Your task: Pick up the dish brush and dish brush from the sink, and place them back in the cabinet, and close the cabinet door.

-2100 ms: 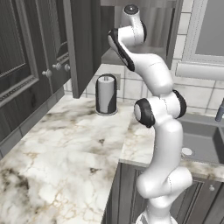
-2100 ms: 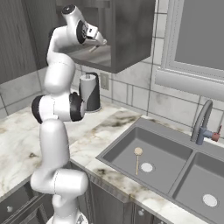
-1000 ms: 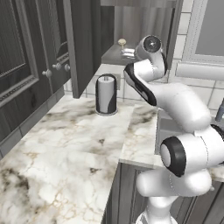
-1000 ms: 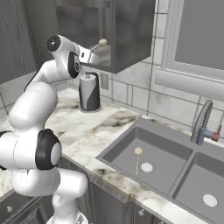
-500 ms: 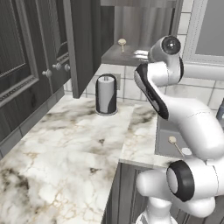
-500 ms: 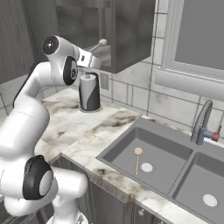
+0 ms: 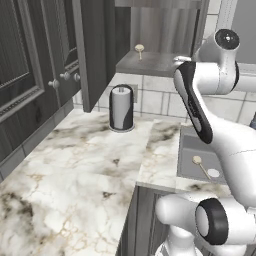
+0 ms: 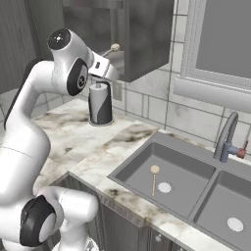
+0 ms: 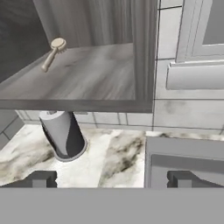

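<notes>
Claw (image 9: 112,178) spread wide, nothing btw its tips; both dark fingertips (image 9: 41,178) poke up at bottom of hand view, one over the marble counter (image 7: 75,180), other over the sink (image 8: 147,169) edge. Claw sits in the air just in front of the cabinet (image 9: 96,78) shelf edge, a bit above it, pointing toward the tiled wall. In right base view the hand is tucked by the cabinet's lower corner, w/ the arm's white elbow bulging left of it.

Cabinet is open. One dish brush (image 9: 53,52) lies on the shelf toward the back, head away from claw, handle angled toward the front edge; also seen in left base view (image 7: 139,49) and right base view (image 8: 114,48). Cabinet door (image 7: 97,50) swung out wide, standing at left side of opening.

Below the shelf, a dark cylinder canister w/ white top (image 9: 63,133) stands upright on counter near wall.

Second dish brush (image 8: 154,177) lies flat on sink floor, round head away from the robot, handle pointing to front rim, just beside the white drain disc (image 8: 165,187), not touching. Well apart from claw.
</notes>
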Controlling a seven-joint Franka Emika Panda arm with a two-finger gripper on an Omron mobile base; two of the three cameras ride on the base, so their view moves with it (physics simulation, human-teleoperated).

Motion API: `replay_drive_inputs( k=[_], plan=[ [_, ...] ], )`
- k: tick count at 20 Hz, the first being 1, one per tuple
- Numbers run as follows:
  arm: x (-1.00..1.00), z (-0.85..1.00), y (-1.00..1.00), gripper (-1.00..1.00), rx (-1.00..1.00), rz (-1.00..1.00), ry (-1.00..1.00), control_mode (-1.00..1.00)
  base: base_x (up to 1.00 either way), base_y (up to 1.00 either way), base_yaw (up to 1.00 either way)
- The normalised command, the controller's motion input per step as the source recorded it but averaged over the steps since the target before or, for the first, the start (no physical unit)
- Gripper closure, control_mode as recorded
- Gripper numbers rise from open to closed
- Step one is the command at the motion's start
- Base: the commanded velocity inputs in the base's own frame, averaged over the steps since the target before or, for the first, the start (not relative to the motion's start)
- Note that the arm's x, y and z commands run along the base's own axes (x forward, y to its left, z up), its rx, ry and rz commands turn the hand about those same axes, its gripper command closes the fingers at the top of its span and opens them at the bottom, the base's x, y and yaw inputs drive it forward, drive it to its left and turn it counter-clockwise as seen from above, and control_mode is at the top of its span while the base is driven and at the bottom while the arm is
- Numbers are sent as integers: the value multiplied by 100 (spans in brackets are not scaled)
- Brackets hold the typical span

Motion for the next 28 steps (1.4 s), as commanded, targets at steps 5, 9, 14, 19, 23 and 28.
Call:
replay_drive_inputs(
  k=[5, 9, 14, 19, 23, 28],
  plan=[
    [-60, -28, -49, -100, 0, 1, 3, -100, 0, 0, 0],
    [-42, -41, -56, -100, 0, 2, 0, -100, 0, 0, 0],
    [-27, -46, -54, -100, -3, 1, 0, -100, 0, 0, 0],
    [-4, -41, -49, -100, -7, 1, 0, -100, 0, 0, 0],
    [0, -37, -36, -100, -7, 0, 0, -100, 0, 0, 0],
    [4, -34, -27, -100, -5, 0, 2, -100, 0, 0, 0]
  ],
)
